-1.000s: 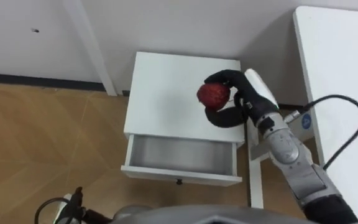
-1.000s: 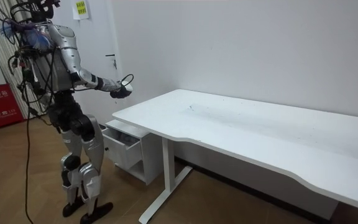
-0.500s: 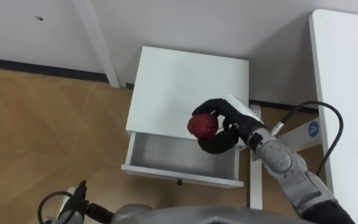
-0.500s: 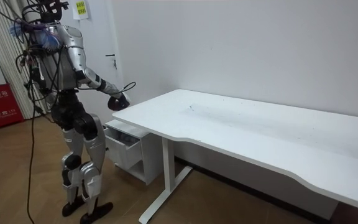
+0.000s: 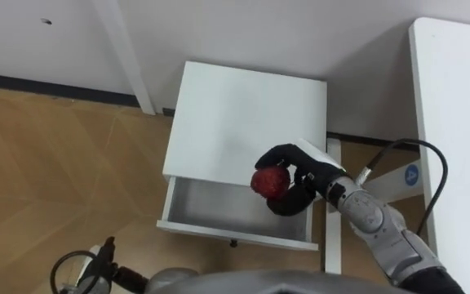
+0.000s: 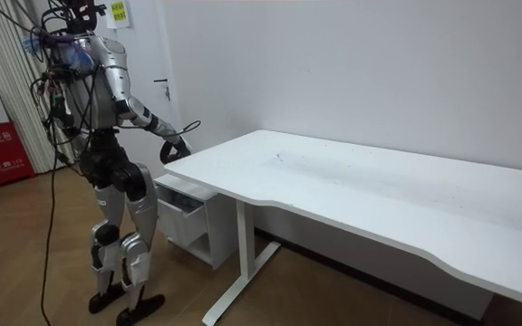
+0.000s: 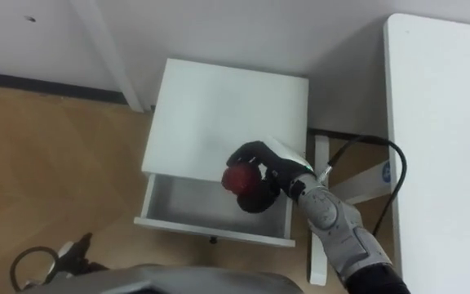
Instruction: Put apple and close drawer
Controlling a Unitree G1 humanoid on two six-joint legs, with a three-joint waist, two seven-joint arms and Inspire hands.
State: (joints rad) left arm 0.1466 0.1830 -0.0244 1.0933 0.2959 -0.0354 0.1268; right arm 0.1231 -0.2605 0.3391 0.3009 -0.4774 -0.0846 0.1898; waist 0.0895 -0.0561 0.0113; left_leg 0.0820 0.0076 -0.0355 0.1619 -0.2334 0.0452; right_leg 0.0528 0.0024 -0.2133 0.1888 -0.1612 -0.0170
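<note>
Wooden floor [image 5: 55, 163] and a white desk [image 5: 463, 122] frame the small white cabinet [image 5: 243, 106], whose drawer [image 5: 210, 204] stands pulled open. Over the last second I have brought the right hand [image 5: 304, 166] down from above the cabinet top and toward me, so it now hangs over the drawer's right end. Its fingers curl tight round the red apple [image 5: 268, 181], held above the drawer, not yet in it. I judge the drop comes next, then the push shut
</note>
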